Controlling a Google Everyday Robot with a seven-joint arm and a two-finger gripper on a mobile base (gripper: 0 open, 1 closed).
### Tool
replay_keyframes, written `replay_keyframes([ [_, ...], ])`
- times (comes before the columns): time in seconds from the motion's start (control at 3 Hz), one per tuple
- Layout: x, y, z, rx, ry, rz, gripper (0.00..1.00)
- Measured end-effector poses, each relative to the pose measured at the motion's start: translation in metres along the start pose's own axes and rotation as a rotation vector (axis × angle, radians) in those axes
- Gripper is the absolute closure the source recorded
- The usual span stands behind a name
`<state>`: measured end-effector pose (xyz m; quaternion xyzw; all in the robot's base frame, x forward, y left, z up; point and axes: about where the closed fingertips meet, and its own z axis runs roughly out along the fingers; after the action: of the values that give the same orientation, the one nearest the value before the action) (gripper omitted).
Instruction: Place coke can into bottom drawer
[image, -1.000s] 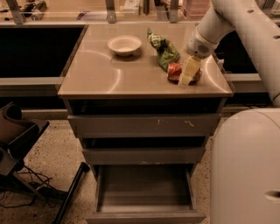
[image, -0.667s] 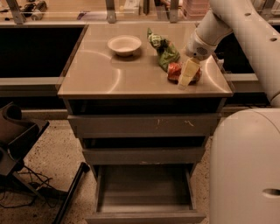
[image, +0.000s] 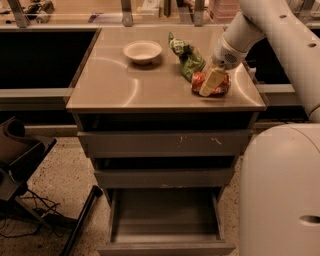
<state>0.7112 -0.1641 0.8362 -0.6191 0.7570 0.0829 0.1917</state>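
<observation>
Camera view: gripper (image: 209, 87) fingers (image: 214, 79) are closing around one coke can (image: 198, 81) on the tabletop (image: 150, 87); one bottom drawer (image: 165, 220) open.

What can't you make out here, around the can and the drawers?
All in the camera view:
- Can: its middle is covered by the end effector, down on it at the table's right front.
- Bottom drawer: front face cut off by the lower edge.
- Upper drawers: insides hidden behind their fronts.
- Arm: runs off the right edge.
</observation>
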Motion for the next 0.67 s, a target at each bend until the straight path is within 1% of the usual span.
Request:
replay_keyframes([
  [0.67,0.0,0.0,0.0,0.0,0.0,0.0,0.89],
])
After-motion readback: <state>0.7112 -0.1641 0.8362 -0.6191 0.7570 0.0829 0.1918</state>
